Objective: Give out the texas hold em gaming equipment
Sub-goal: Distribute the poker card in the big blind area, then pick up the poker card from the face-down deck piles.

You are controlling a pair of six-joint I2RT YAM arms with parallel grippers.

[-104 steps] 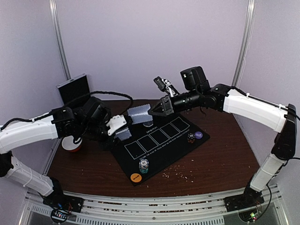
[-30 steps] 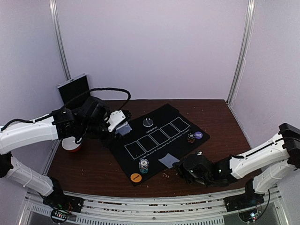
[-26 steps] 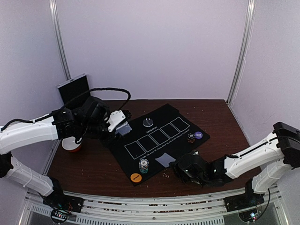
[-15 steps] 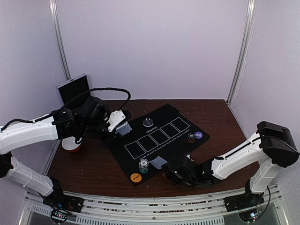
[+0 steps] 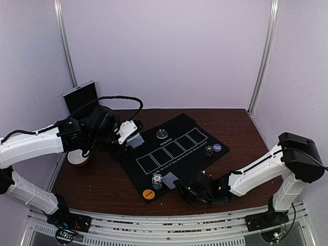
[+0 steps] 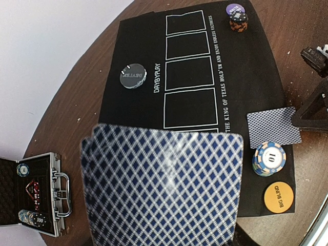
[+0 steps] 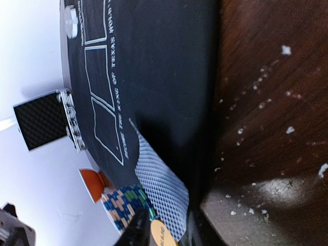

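Note:
My left gripper (image 5: pixel 131 135) is shut on two overlapping blue-diamond-backed playing cards (image 6: pixel 161 184), held above the far left corner of the black mat (image 5: pixel 177 159); the cards hide its fingers in the left wrist view. A single card (image 5: pixel 169 179) lies face down on the mat beside a chip stack (image 5: pixel 157 181) and an orange disc (image 5: pixel 148 194). My right gripper (image 5: pixel 180 185) sits low at that card's near edge, its jaws slightly open around the card's end (image 7: pixel 159 187). A clear dealer disc (image 5: pixel 162 134), a second chip stack (image 5: pixel 208 150) and a purple disc (image 5: pixel 217 147) rest on the mat.
An open silver case (image 5: pixel 82 97) stands at the back left, with chips showing inside it in the left wrist view (image 6: pixel 36 192). The red-and-white bowl (image 5: pixel 78 158) sits under my left arm. White crumbs (image 7: pixel 287 130) speckle the brown table near the mat's front edge.
My right arm slid left along the mat's near edge, bringing the single card up beside the chip stack, and its jaws have parted. The left arm stayed still.

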